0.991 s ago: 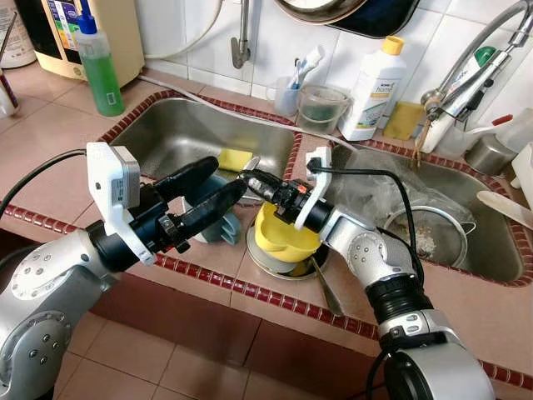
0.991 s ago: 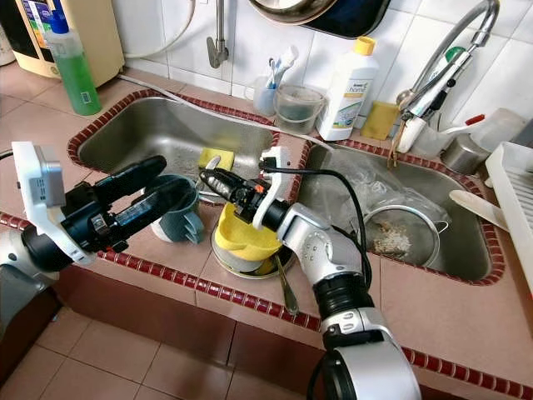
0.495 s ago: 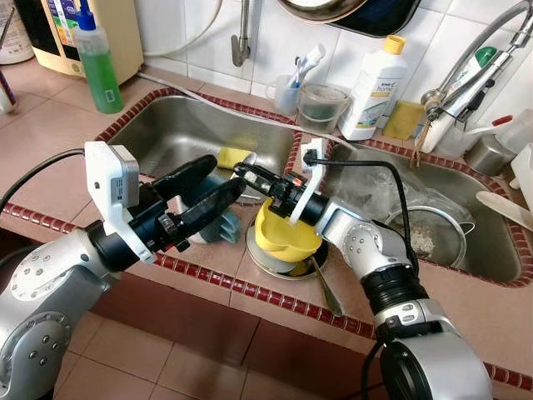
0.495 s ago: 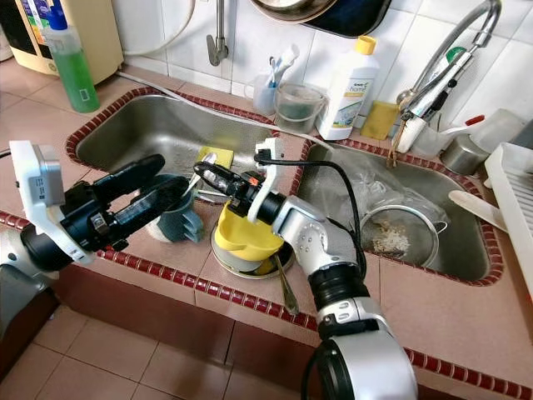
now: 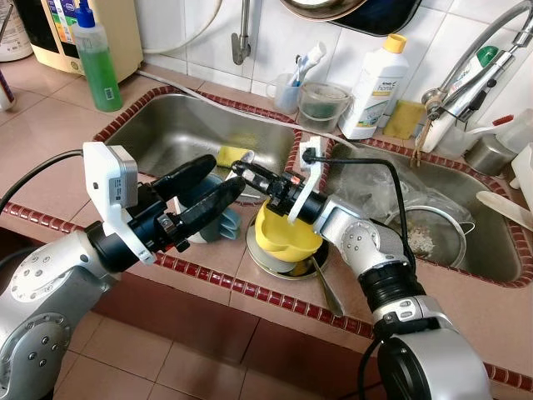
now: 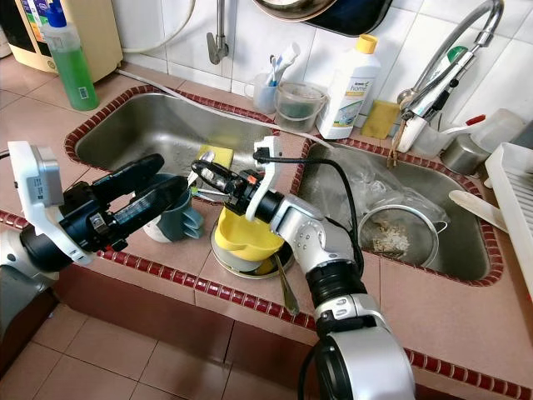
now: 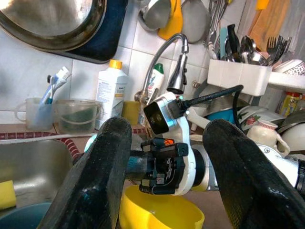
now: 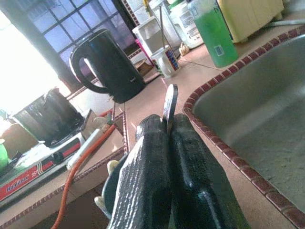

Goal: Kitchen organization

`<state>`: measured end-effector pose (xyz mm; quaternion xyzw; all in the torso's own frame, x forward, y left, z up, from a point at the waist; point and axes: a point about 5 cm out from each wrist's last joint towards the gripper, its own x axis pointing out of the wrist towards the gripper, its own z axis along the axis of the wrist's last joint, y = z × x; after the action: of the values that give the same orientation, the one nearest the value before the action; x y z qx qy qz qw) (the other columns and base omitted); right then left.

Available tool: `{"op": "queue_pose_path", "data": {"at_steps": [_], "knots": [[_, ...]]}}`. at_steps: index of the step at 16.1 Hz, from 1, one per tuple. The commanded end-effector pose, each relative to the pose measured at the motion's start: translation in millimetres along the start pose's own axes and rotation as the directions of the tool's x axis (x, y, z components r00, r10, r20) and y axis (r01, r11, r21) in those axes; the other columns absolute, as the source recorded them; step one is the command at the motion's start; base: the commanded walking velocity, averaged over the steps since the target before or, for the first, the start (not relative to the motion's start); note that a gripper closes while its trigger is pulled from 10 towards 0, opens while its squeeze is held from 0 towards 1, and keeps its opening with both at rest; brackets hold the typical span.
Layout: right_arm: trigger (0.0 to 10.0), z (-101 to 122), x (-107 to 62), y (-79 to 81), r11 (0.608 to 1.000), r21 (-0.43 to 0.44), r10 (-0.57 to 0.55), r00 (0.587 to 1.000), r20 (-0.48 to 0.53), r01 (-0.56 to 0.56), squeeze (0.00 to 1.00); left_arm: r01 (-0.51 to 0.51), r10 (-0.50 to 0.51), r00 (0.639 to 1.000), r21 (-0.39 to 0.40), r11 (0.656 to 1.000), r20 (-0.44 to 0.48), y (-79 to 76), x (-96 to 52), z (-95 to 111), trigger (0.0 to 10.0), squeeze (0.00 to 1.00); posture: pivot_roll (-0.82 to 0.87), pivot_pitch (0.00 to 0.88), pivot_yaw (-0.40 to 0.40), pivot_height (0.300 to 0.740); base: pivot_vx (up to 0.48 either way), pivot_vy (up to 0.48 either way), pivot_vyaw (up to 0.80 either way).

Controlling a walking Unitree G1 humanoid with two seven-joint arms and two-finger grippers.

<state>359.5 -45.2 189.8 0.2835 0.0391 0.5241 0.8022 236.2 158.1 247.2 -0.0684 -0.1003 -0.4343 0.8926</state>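
Over the tiled counter in front of the sink, the right gripper has its jaws closed on a spoon near the blue cup, while the left gripper hovers beside the cup, jaws wide apart and holding nothing, near the yellow bowl
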Motion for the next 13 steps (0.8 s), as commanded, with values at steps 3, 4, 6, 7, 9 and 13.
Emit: {"op": "queue_pose_path", "data": {"at_steps": [3, 4, 6, 7, 9, 13], "knots": [[10.0, 18.7, 0.4, 2.4, 0.999, -0.032, 0.026, 0.999, 0.039, -0.025, 0.00, 0.018, -0.018, 1.000, 0.016, 1.000, 0.009, -4.6, 1.1, 3.0, 10.0, 0.00, 0.01, 0.096, -0.146, 0.740, 0.000, 0.000, 0.00], [10.0, 23.2, 0.9, 3.3, 0.998, -0.050, 0.029, 0.999, 0.044, -0.027, 0.00, 0.018, -0.018, 1.000, 0.017, 1.000, 0.009, -4.4, 1.2, 2.8, 10.0, 0.00, 0.01, 0.094, -0.145, 0.740, 0.000, 0.000, 0.00], [10.0, 36.1, 1.4, 5.3, 0.996, -0.078, 0.040, 0.998, 0.055, -0.035, 0.00, 0.020, -0.020, 1.000, 0.018, 1.000, 0.010, -3.7, 1.5, 2.8, 10.0, 0.00, 0.01, 0.088, -0.144, 0.740, 0.000, 0.000, 0.00], [10.0, 39.6, 1.4, 6.1, 0.995, -0.093, 0.045, 0.998, 0.051, -0.040, 0.00, 0.021, -0.021, 1.000, 0.019, 1.000, 0.012, -3.6, 2.0, 3.1, 10.0, 0.00, 0.01, 0.088, -0.144, 0.740, 0.000, 0.000, 0.00], [10.0, 51.0, 2.1, 10.9, 0.991, -0.116, 0.073, 0.995, 0.061, -0.065, 0.00, 0.025, -0.025, 1.000, 0.019, 1.000, 0.014, -3.5, 2.9, 2.7, 10.0, 0.00, 0.00, 0.072, -0.144, 0.740, 0.000, 0.000, 0.00], [10.0, 73.9, 1.9, 17.7, 0.983, -0.152, 0.122, 0.987, 0.104, -0.105, 0.00, 0.029, -0.029, 0.999, 0.020, 0.999, 0.020, -3.0, 4.6, 1.5, 10.0, 0.00, 0.00, 0.056, -0.144, 0.740, 0.000, 0.000, 0.00]]}}
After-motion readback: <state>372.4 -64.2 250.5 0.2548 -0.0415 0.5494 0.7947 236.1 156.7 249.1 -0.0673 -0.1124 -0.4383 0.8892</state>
